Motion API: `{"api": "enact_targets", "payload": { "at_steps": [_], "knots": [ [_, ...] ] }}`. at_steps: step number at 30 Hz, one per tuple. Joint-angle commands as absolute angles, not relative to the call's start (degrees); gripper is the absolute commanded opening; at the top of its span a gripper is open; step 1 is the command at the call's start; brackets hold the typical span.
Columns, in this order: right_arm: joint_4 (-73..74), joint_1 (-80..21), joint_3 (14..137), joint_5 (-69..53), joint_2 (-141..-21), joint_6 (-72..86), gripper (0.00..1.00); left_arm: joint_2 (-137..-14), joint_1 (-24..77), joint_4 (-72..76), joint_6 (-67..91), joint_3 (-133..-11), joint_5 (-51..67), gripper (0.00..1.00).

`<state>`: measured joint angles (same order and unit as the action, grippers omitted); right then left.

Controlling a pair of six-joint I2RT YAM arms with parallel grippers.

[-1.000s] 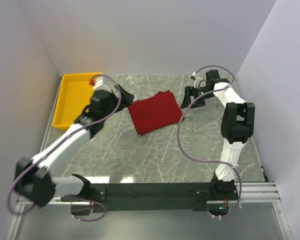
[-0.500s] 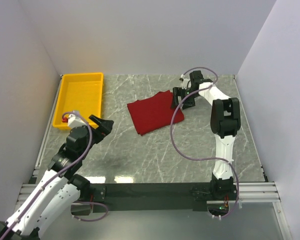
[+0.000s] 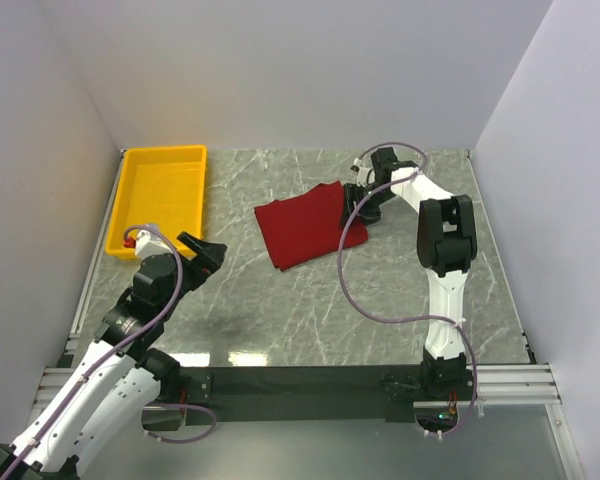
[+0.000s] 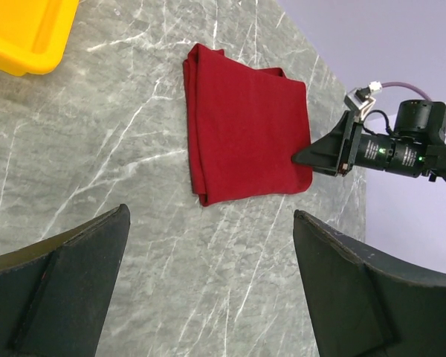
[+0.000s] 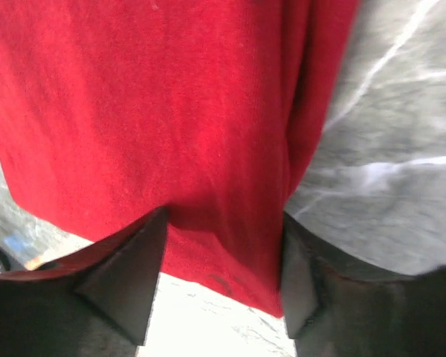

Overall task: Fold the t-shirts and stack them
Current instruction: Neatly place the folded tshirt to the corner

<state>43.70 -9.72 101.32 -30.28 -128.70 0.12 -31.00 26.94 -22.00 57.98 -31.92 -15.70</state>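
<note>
While the left arm crouched low near the tray (image 3: pixel 118 215), its gripper (image 3: pixel 205 249) wide open and well apart from the shirt (image 3: pixel 305 228), we saw the right arm stretched across the table (image 3: pixel 310 310), its gripper (image 3: pixel 355 205) down on the folded shirt's right edge, fingers (image 5: pixel 126 275) apart with flat cloth between them.

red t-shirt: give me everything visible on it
The t-shirt is plain dark red soft cloth, folded into a layered, roughly square packet. It lies flat and angled on the grey marbled table. No print shows. The right claw is at its right-hand edge, fingers apart over the cloth, contact unclear. Nothing else touches it.
</note>
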Motion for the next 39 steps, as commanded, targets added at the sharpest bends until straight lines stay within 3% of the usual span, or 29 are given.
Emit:
{"api": "enact_targets", "payload": {
  "at_steps": [1,3,7,9,11,12,22,29,39],
  "knots": [
    [44.48,-10.02,98.97,-30.76,-127.53,-0.09,0.63,-30.67,26.81,-21.80,58.18,-32.96,-15.12,0.96],
    [44.03,-9.49,98.79,-30.85,-127.53,1.84,0.58,-30.15,26.81,-22.15,58.36,-32.96,-15.12,0.96],
    [43.77,-8.44,99.58,-33.57,-128.32,3.34,0.31,-29.18,26.81,-23.11,58.80,-33.05,-15.12,0.96],
    [44.03,-7.91,100.11,-34.62,-128.41,3.25,0.25,-28.92,26.81,-23.38,58.89,-33.13,-15.03,0.96],
    [43.25,-7.39,99.41,-35.85,-127.88,2.99,0.13,-28.74,26.81,-23.64,58.97,-33.31,-14.85,0.96],
    [42.81,-6.95,99.06,-35.69,-127.10,3.25,0.00,-28.83,26.81,-23.82,59.06,-33.48,-14.77,0.96],
    [38.93,3.33,99.05,-34.54,-124.28,2.73,0.00,-29.71,26.81,-22.68,58.89,-33.31,-13.89,0.96],
    [40.08,13.60,101.69,-28.57,-124.37,-1.93,0.00,-30.50,26.81,-21.45,58.80,-32.61,-13.27,0.95],
    [40.42,20.47,105.46,-16.27,-125.06,-6.06,0.00,-31.90,26.81,-18.72,58.98,-31.55,-10.81,0.95]
  ]
}}
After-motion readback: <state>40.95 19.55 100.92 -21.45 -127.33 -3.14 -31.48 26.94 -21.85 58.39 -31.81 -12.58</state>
